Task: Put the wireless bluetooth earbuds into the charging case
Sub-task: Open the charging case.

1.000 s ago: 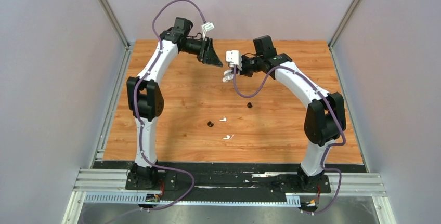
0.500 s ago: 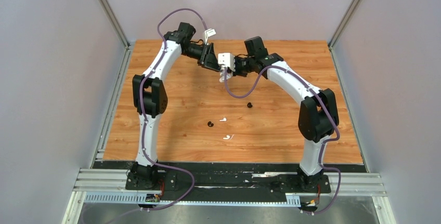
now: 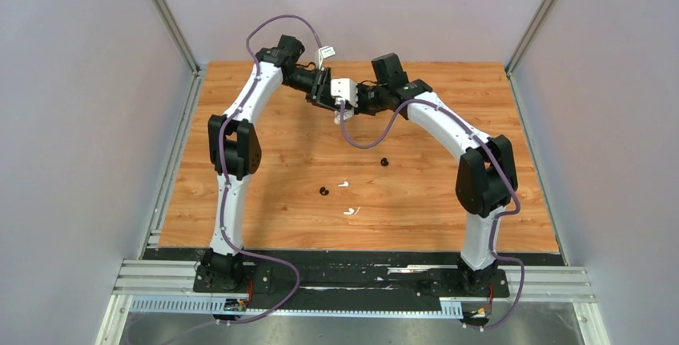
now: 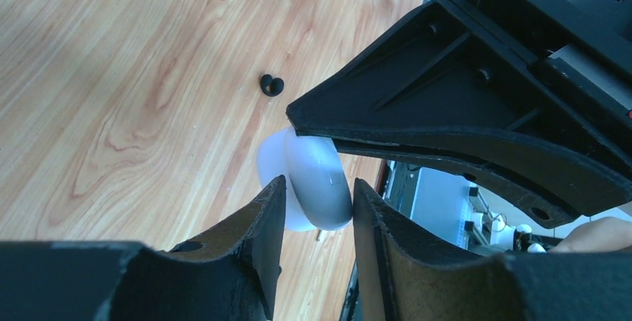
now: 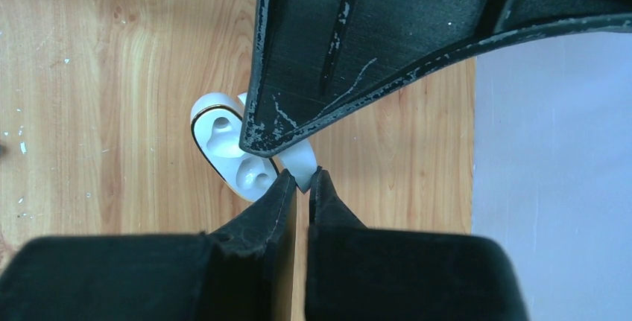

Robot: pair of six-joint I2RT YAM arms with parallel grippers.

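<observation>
Right gripper (image 5: 302,179) pinches the open charging case (image 5: 227,146) by its thin lid edge above the far table (image 3: 480,201), left gripper (image 4: 319,187) spread astride its body, earbuds (image 3: 343,184) lying loose nearer the bases.

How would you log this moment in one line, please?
right claw: shut on open charging case | left claw: straddling it, grip unclear | earbuds: four loose on table

Left arm (image 3: 228,217) and right arm (image 3: 444,121): white shells, black joints, purple cables (image 3: 362,146); left end effector (image 4: 317,187) and right end effector (image 5: 302,179) black.
</observation>
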